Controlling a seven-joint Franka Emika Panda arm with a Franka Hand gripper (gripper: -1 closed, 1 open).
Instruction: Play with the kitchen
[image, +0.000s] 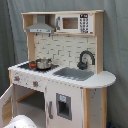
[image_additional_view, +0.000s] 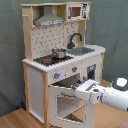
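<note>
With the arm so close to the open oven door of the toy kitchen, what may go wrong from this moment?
1. The oven door is swung open and the arm's end effector sits right at its upper edge; a push downward might strain the hinge or tip the kitchen.
2. A small pot stands loose on the stovetop; a jolt to the kitchen could knock it off.
</note>
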